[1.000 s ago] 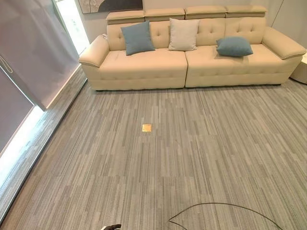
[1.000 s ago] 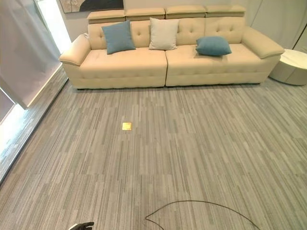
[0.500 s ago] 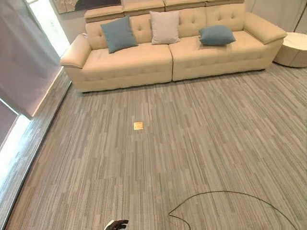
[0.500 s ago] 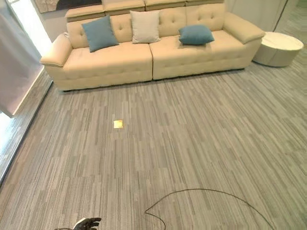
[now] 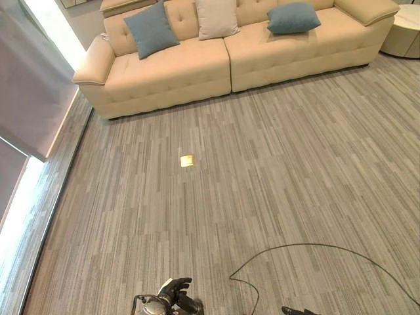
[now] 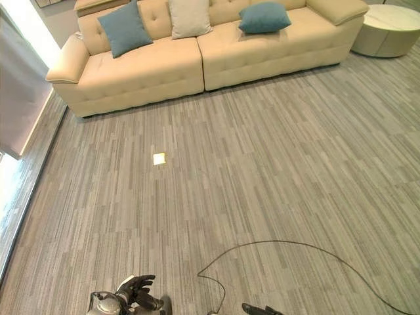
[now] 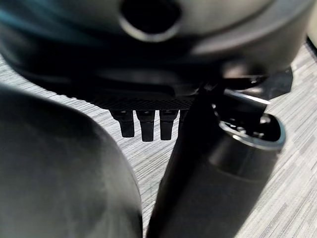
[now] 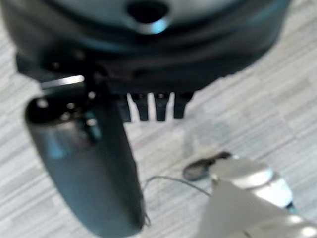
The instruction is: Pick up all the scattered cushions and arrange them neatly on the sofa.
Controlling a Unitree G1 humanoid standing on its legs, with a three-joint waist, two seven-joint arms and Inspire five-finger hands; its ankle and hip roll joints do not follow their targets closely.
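Three cushions rest on the cream sofa (image 5: 190, 65) at the far end of the room. A blue cushion (image 5: 151, 29) leans on the left backrest, a cream cushion (image 5: 216, 18) stands beside it, and a second blue cushion (image 5: 293, 18) lies on the right seat. My left hand (image 5: 174, 292) hangs low over the carpet near me, fingers (image 7: 141, 126) relaxed and holding nothing. A tip of my right hand (image 6: 259, 308) shows at the near edge; its fingers (image 8: 148, 106) are straight and hold nothing. Both hands are far from the sofa.
Grey striped carpet lies between me and the sofa, with a small gold floor plate (image 5: 187, 160) set in it. A round white side table (image 6: 392, 29) stands by the sofa's right end. A grey blind (image 5: 26, 79) and a bright window strip run along the left.
The camera has tipped down and swung, so the sofa sits higher in the picture. My left hand shows more fully and the right hand's tip has come into view. The cushions have not moved.
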